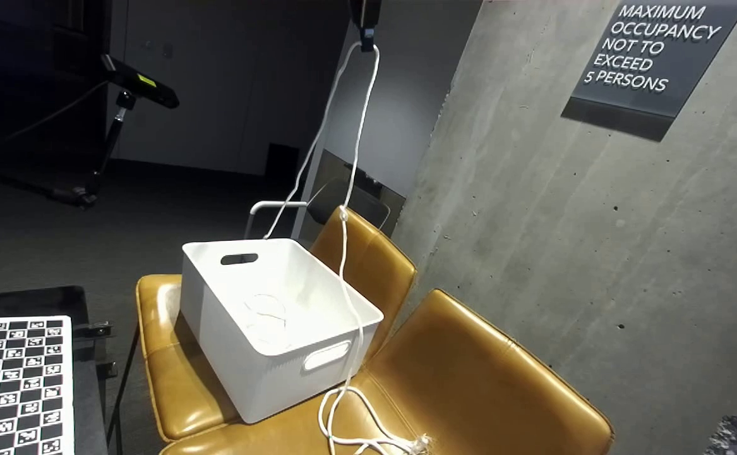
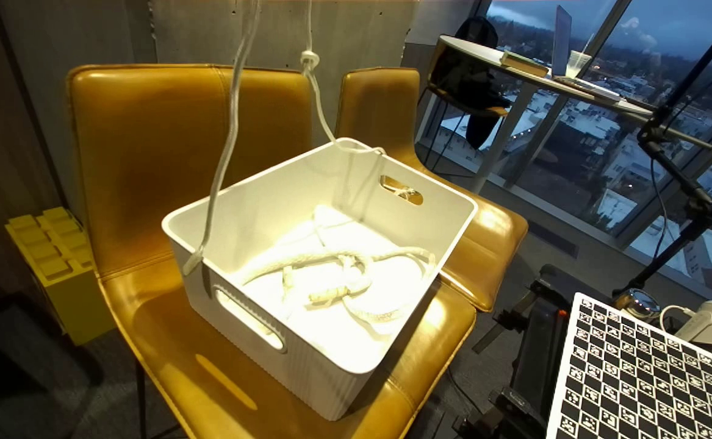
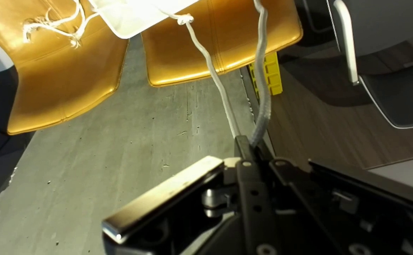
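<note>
A white rope (image 3: 259, 58) is pinched at the tips of the end effector (image 1: 367, 43), its jaws pressed together on a bend from which two strands hang. The rope lies below the grip, its long axis steep, and the strands are spread apart toward opposite ends of a white bin (image 1: 229, 354). One strand, marked by a knot (image 1: 343, 215), is laid over the bin's rim and bunched in loose turns on a neighbouring tan chair (image 1: 488, 354); the other meets the rim at the opposite end, where its further course cannot be made out. Additional rope (image 2: 288, 259) is seen inside the bin, which is carried by the surface (image 2: 166, 329), a tan seat. The end effector is held well above the bin, pointed downward; most of the arm is cut from view
</note>
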Robot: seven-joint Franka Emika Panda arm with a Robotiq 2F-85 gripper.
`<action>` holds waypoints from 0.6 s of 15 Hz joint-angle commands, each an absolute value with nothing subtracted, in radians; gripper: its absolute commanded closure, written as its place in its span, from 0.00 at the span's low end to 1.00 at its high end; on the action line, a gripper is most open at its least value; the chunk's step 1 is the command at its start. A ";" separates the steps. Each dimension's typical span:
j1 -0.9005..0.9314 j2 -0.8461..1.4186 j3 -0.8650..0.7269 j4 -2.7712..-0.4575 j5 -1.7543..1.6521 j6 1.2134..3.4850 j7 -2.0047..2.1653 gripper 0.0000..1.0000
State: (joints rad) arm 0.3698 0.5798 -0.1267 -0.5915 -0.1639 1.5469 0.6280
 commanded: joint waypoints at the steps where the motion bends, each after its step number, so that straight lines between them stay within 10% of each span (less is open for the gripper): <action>1: 0.360 0.550 -0.124 -0.551 -0.153 1.514 0.613 0.99; 9: 0.311 0.529 -0.123 -0.599 -0.154 1.534 0.576 0.99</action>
State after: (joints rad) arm 0.3209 0.5342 -0.1270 -0.5761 -0.1618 1.5467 0.5952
